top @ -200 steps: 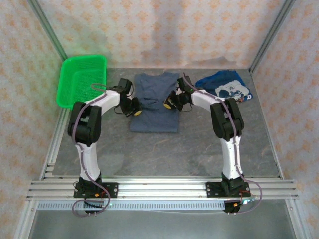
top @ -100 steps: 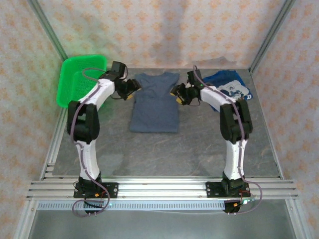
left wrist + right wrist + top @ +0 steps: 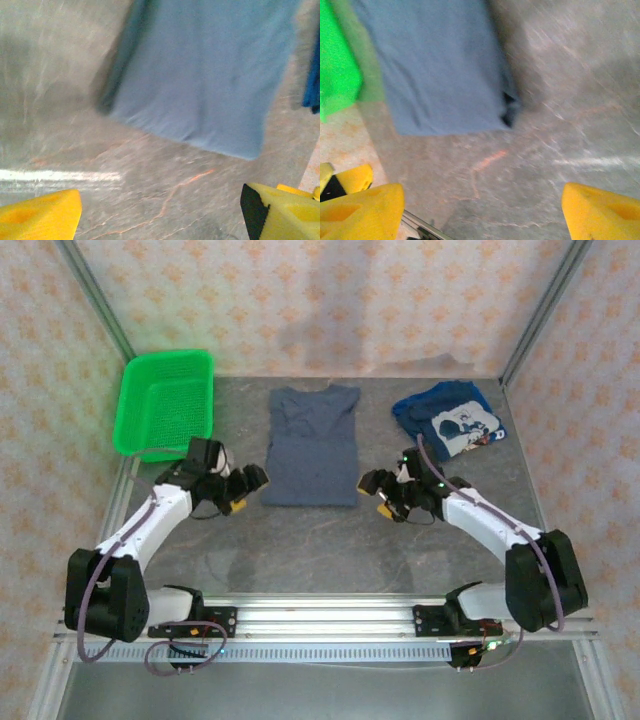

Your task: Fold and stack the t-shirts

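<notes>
slate-blue shirt sides tucked; both jaws wide, empty, flanking its hem. next, probably: pinch hem corners, fold toward collar

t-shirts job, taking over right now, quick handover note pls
Left claw: open, empty, off the near left corner of the slate-blue shirt.
Right claw: open, empty, off its near right corner.
Slate-blue shirt lies flat, far centre, sides seemingly folded in.
Printed blue shirts sit folded in a stack, far right.
Left: finish folding the slate-blue one, put it on the stack.
</notes>
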You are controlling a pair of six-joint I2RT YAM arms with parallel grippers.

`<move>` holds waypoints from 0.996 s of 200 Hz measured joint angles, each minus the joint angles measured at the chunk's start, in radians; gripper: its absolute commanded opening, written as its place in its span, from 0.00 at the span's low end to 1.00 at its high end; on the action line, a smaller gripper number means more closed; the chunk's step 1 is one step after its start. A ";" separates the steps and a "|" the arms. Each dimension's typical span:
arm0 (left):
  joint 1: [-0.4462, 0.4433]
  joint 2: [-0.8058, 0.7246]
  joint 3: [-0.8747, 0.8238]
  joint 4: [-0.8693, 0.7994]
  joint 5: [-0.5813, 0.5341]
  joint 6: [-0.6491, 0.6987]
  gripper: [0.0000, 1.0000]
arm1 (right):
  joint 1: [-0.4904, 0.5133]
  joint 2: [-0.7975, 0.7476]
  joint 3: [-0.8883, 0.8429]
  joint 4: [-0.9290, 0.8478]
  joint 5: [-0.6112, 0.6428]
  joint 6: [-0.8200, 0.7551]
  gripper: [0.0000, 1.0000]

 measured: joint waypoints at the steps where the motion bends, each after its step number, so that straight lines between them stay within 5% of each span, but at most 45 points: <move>1: 0.000 0.001 -0.005 0.003 0.000 -0.003 0.83 | 0.001 0.002 -0.001 0.002 -0.001 0.001 0.79; 89: 0.000 0.208 -0.074 0.343 0.049 -0.133 0.72 | 0.067 0.301 -0.010 0.332 -0.039 0.148 0.66; 150: 0.004 0.327 -0.043 0.373 0.051 -0.166 0.62 | 0.064 0.395 0.061 0.384 -0.048 0.214 0.47; 171: 0.006 0.348 -0.023 0.350 0.053 -0.185 0.48 | 0.061 0.433 0.095 0.387 -0.044 0.220 0.26; 199: -0.006 0.405 0.036 0.296 0.040 -0.191 0.16 | 0.069 0.494 0.154 0.383 -0.038 0.209 0.06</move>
